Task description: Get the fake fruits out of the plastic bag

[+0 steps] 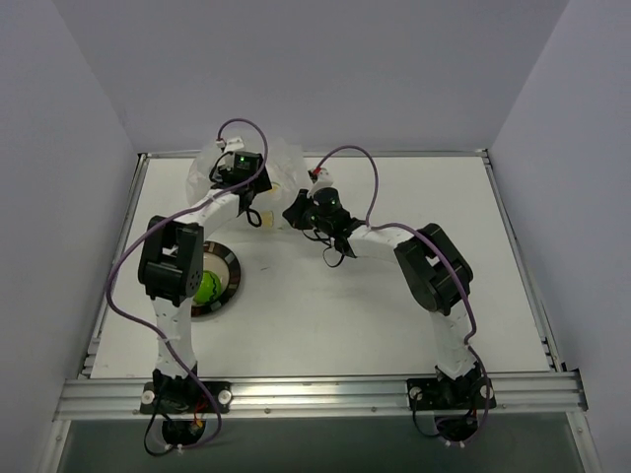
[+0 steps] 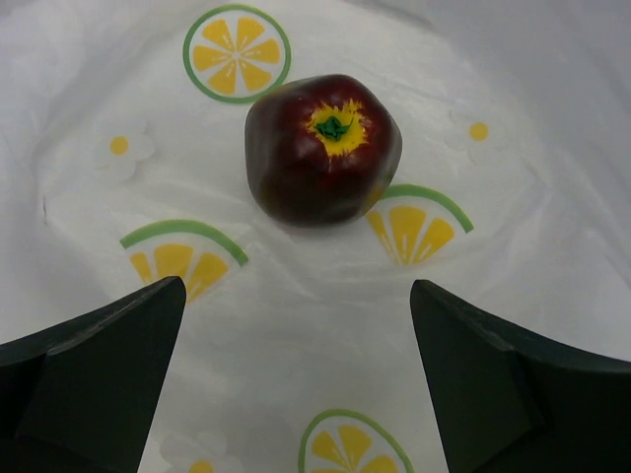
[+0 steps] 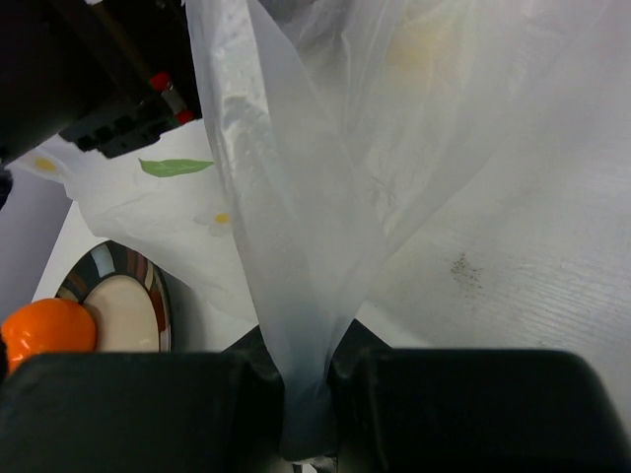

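The plastic bag (image 1: 283, 164) lies at the back of the table, crinkly and clear with lemon-slice prints. My left gripper (image 1: 237, 156) reaches inside it, open and empty (image 2: 296, 379). The dark red fruit (image 2: 320, 148) lies on the bag's floor (image 2: 296, 296) just beyond the fingertips (image 2: 108, 365), apart from them. My right gripper (image 1: 297, 212) is shut on a bunched fold of the bag (image 3: 296, 246) at its near right edge and holds it up (image 3: 307, 399). The green fruit (image 1: 207, 288) and the orange fruit (image 3: 44, 330) rest on the plate (image 1: 233, 278).
The round dark-rimmed plate (image 3: 158, 310) stands left of centre, partly under my left arm's elbow (image 1: 171, 261). A raised metal rail (image 1: 315, 392) runs along the table's near edge. Grey walls close in the back and both sides.
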`<state>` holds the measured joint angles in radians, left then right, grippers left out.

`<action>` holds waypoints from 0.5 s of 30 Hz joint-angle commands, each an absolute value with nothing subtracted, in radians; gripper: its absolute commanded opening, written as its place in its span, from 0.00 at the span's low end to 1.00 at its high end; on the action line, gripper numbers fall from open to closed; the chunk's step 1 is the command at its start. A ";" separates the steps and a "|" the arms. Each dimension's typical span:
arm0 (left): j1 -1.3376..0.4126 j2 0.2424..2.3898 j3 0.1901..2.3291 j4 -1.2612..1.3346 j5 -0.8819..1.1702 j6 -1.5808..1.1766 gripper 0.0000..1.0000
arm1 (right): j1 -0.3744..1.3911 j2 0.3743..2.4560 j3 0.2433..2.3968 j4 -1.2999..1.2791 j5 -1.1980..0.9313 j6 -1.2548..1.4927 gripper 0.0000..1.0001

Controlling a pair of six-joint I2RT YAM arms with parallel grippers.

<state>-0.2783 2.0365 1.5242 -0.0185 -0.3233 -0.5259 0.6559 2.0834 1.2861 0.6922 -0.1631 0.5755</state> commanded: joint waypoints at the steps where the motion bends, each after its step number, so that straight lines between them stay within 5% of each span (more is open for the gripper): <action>1: -0.256 2.066 1.615 0.020 -0.357 -0.447 0.97 | 0.661 2.026 1.325 0.729 -0.190 0.561 0.00; 15: -0.221 2.298 1.884 0.002 -0.357 -0.336 0.96 | 0.663 2.026 1.335 0.747 -0.247 0.568 0.00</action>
